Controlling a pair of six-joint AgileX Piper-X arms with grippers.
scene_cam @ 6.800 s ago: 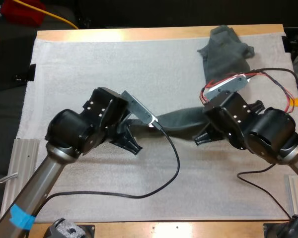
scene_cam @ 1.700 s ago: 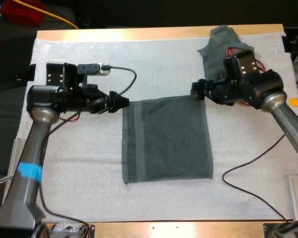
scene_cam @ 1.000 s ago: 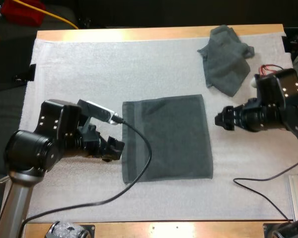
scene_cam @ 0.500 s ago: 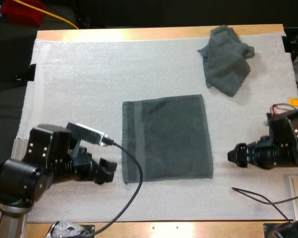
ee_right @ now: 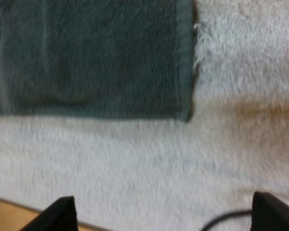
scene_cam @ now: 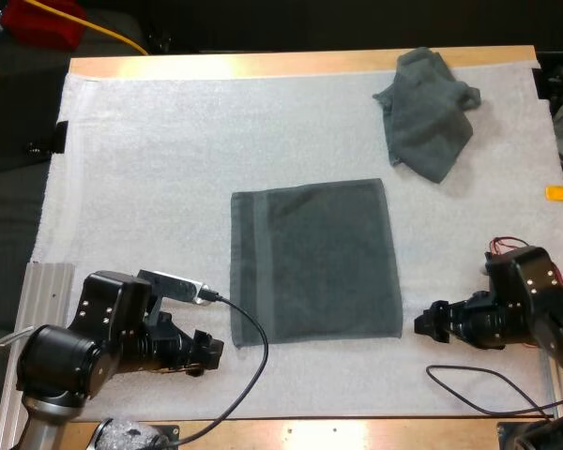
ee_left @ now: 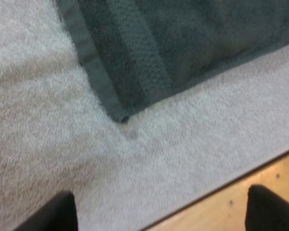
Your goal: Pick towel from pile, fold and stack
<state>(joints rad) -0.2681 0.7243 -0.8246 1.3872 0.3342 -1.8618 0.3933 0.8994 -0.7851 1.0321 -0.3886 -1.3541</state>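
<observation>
A dark grey-green towel [scene_cam: 314, 261] lies flat and spread out in the middle of the white mat. A second towel [scene_cam: 427, 111] sits crumpled at the mat's far right. My left gripper [scene_cam: 205, 352] is well above the mat just left of the flat towel's near left corner [ee_left: 121, 117], open and holding nothing. Off the towel's near right corner [ee_right: 185, 115], my right gripper [scene_cam: 428, 325] is also open and empty. Both sets of black fingertips [ee_left: 58, 211] [ee_right: 274, 211] stand wide apart, clear of the cloth.
The wooden table edge [scene_cam: 357, 434] runs along the near side, close behind both grippers. A black cable [scene_cam: 249, 361] trails from my left arm across the mat near the towel's corner, and another cable [scene_cam: 479, 389] loops by my right arm.
Both arms have drawn back along the towel's sides from its far corners to its near corners. The towel has been laid flat and both grippers have opened.
</observation>
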